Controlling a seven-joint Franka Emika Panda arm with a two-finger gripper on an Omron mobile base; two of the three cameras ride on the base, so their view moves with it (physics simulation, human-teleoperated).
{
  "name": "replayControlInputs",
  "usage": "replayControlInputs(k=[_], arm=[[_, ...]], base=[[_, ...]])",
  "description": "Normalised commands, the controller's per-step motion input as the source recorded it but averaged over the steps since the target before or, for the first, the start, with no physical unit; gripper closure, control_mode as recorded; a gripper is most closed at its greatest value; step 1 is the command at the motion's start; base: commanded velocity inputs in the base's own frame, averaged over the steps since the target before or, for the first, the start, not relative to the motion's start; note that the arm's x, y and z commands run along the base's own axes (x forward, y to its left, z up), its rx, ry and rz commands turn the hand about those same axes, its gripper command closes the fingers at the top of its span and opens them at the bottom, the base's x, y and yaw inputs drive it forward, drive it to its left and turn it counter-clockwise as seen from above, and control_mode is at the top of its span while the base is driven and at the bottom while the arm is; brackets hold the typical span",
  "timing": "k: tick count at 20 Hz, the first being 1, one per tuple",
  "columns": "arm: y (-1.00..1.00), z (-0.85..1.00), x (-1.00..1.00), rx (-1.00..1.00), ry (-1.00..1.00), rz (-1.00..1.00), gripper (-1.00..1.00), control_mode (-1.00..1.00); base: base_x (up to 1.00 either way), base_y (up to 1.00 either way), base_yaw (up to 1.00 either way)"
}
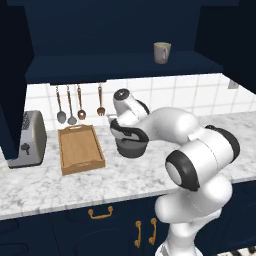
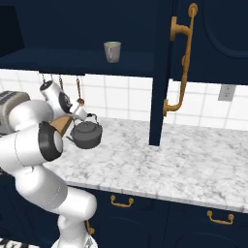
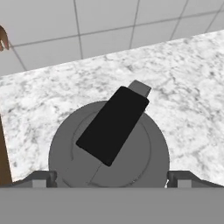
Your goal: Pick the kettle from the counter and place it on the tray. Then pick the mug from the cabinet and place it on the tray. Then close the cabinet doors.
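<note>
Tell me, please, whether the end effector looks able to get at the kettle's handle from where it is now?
Probably yes. The open end effector hangs right above the kettle, a fingertip on either side, and nothing lies between it and the black handle.

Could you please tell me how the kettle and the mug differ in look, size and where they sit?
The kettle is squat, round and dark grey with an arched black handle; the mug is a small, pale, upright cylinder. The kettle is clearly larger. The kettle sits on the marbled counter, the mug up on the cabinet shelf. Both stand upright.
</note>
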Motion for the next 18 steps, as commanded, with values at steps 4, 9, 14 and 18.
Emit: replayControlInputs(k=[4, 9, 14, 18], arm=[[0.0, -0.14, 0.16, 0.0, 0.0, -0.01, -1.0, -1.0], [0.0, -0.11, 0.23, 0.0, 0.0, -0.01, -1.0, -1.0], [0.0, -0.1, 0.31, 0.0, 0.0, -0.02, -1.0, -1.0], [0.0, -0.13, 0.18, 0.0, 0.03, -0.05, -1.0, -1.0]], base=[[0.0, 0.0, 0.0], [0.0, 0.0, 0.0], [0.0, 0.0, 0.0], [0.0, 0.0, 0.0]])
